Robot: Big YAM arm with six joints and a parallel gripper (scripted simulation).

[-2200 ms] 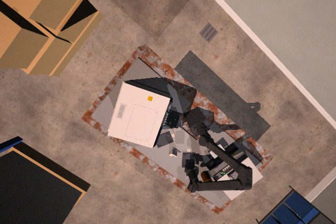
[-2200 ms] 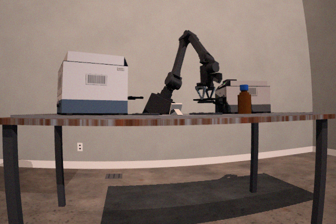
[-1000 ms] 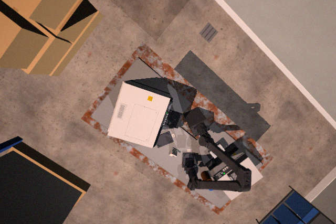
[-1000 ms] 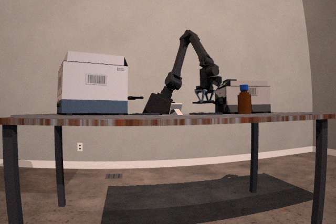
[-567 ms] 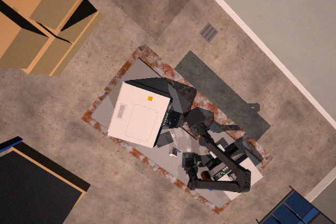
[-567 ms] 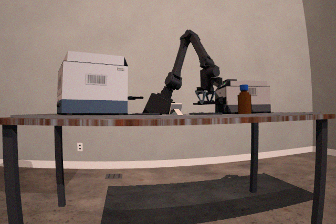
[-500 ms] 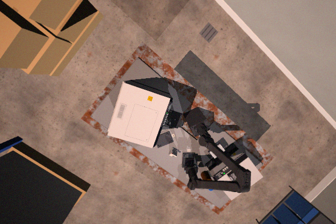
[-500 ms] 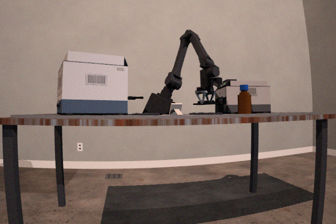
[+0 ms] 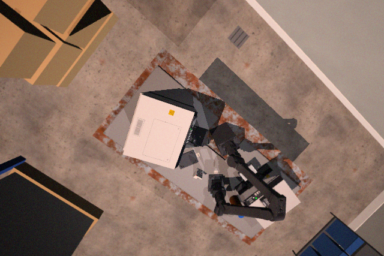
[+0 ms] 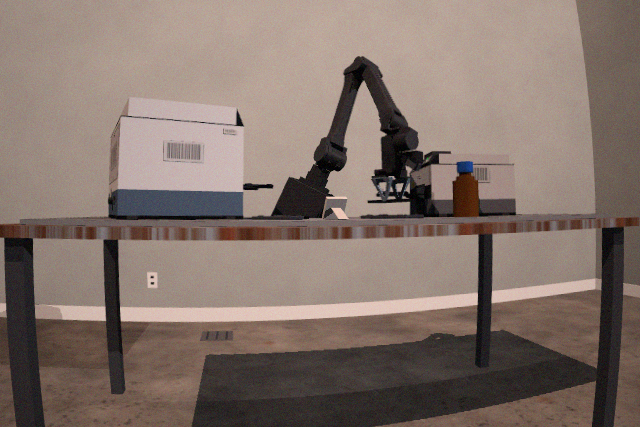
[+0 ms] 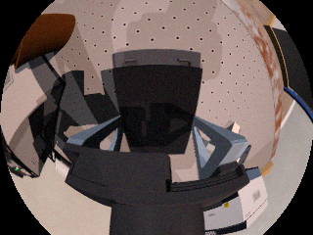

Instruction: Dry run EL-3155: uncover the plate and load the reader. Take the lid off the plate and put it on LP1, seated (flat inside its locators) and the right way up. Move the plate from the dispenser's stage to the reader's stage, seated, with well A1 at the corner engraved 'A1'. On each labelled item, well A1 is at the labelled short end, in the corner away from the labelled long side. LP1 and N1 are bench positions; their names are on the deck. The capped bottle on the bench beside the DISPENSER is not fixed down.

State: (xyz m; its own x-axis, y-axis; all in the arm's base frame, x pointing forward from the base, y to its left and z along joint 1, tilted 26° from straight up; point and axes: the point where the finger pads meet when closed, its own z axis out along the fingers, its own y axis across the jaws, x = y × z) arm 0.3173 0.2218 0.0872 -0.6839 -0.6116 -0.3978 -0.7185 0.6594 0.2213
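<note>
Lid point(image 10: 379, 200) point(image 11: 158, 90): thin, dark, rectangular; held level in the gripper point(image 9: 216, 181) point(image 10: 391, 198) point(image 11: 157, 127), above the table. Reader point(image 9: 158, 132) point(image 10: 178, 169) point(image 11: 249, 201): large, white and blue, left. Reader's stage point(image 9: 199, 136) point(image 10: 260, 186): black, projecting right. Dispenser point(image 9: 288, 195) point(image 10: 439, 184) point(image 11: 26, 98): smaller, white and grey, right. Bottle point(image 9: 234, 199) point(image 10: 465, 197) point(image 11: 46, 34): amber, blue-capped, upright beside dispenser.
</note>
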